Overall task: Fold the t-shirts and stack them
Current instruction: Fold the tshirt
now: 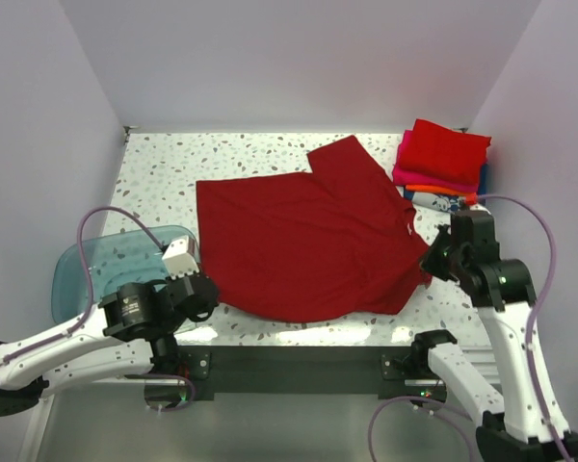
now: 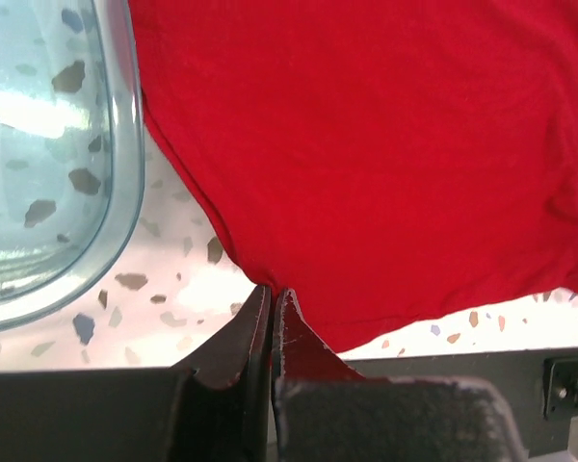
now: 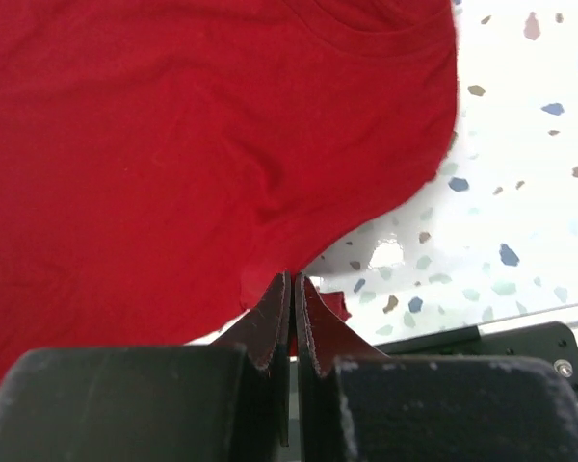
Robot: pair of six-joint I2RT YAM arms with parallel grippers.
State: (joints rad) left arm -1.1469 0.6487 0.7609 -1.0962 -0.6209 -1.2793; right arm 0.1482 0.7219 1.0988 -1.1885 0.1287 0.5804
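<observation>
A plain dark red t-shirt [image 1: 303, 241] lies spread over the middle of the speckled table, one sleeve reaching toward the back. My left gripper [image 1: 210, 289] is shut on its near left corner, the cloth [image 2: 385, 144] pinched between the closed fingertips [image 2: 272, 289]. At the near right edge, my right gripper [image 1: 430, 262] is shut on the shirt's shoulder [image 3: 173, 144], a bit of red cloth showing between the tips [image 3: 293, 277]. A stack of folded t-shirts [image 1: 443, 159], bright red on top with magenta, orange and white-and-blue below, sits at the back right corner.
A translucent blue plastic tub [image 1: 111, 265] stands at the near left, right beside the left wrist; its wall [image 2: 125, 183] lies close to the shirt's left edge. White walls enclose the table on three sides. The dark front rail [image 1: 299, 361] runs below the shirt.
</observation>
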